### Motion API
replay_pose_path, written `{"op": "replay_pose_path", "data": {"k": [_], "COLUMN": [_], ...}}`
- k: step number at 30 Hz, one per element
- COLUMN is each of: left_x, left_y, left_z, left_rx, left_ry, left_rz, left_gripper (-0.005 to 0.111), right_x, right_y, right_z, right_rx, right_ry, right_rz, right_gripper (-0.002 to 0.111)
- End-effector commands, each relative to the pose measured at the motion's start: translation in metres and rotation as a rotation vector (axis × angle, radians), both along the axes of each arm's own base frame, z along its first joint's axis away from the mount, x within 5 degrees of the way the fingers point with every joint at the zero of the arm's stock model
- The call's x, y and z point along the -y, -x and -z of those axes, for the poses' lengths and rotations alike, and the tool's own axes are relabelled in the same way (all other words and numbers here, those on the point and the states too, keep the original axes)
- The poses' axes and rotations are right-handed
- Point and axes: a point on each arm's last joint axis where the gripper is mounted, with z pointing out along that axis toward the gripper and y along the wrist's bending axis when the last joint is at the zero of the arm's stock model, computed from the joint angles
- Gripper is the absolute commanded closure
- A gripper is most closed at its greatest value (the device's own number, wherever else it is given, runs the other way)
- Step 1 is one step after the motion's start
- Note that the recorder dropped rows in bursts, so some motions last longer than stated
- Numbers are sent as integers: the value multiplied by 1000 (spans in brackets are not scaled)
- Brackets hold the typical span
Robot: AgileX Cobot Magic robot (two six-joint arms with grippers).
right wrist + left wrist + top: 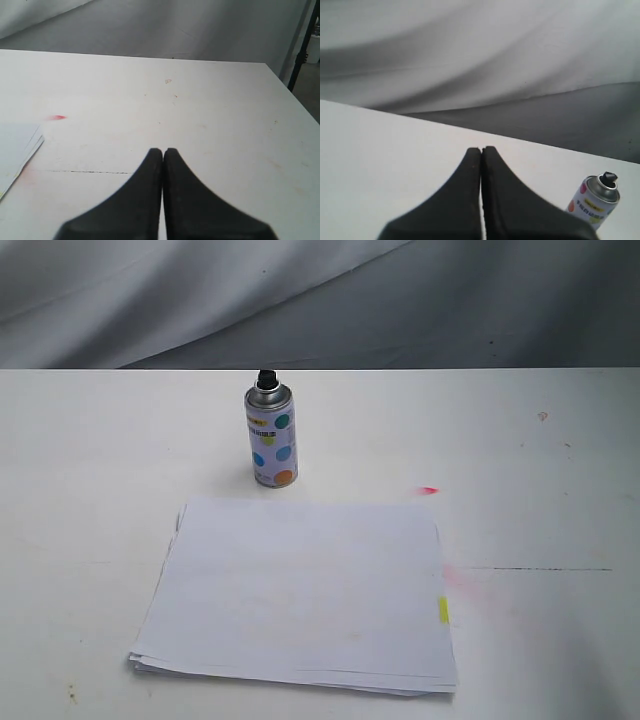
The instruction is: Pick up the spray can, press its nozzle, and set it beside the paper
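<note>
The spray can (271, 437) stands upright on the white table, just behind the far edge of the paper (300, 585). Its black nozzle (265, 378) tops the silver dome. The paper lies flat with a small yellow tab (443, 610) on its right edge. Neither arm shows in the exterior view. In the left wrist view my left gripper (481, 149) is shut and empty, with the spray can (594, 200) off to one side and its nozzle (608, 177) visible. My right gripper (163, 150) is shut and empty over bare table, a corner of the paper (17, 145) at that view's edge.
A small red mark (429, 490) lies on the table right of the can, with a faint pink smear (455, 578) by the paper's right edge and a thin dark line (540, 569) beyond it. Grey cloth hangs behind the table. A dark stand leg (302, 47) stands past the table's right side.
</note>
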Motion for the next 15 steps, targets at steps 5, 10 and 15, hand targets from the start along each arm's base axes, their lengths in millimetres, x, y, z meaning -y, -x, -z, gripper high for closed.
{"op": "replay_pose_path", "data": {"k": [5,10,15], "left_x": [-7,-8,-10], "left_y": [-36,-43,-52], "left_z": [15,20,25], "left_rx": [-18,-32,-37], "left_ry": [20,21,20], "left_rz": [-26,-31,-38], "left_gripper": [106,106,106], "right_x": [0,0,0], "right_y": [0,0,0], "right_z": [0,0,0], "right_rx": [5,5,5], "right_ry": [5,5,5], "right_rz": [9,9,9], "right_gripper": [108,108,108]}}
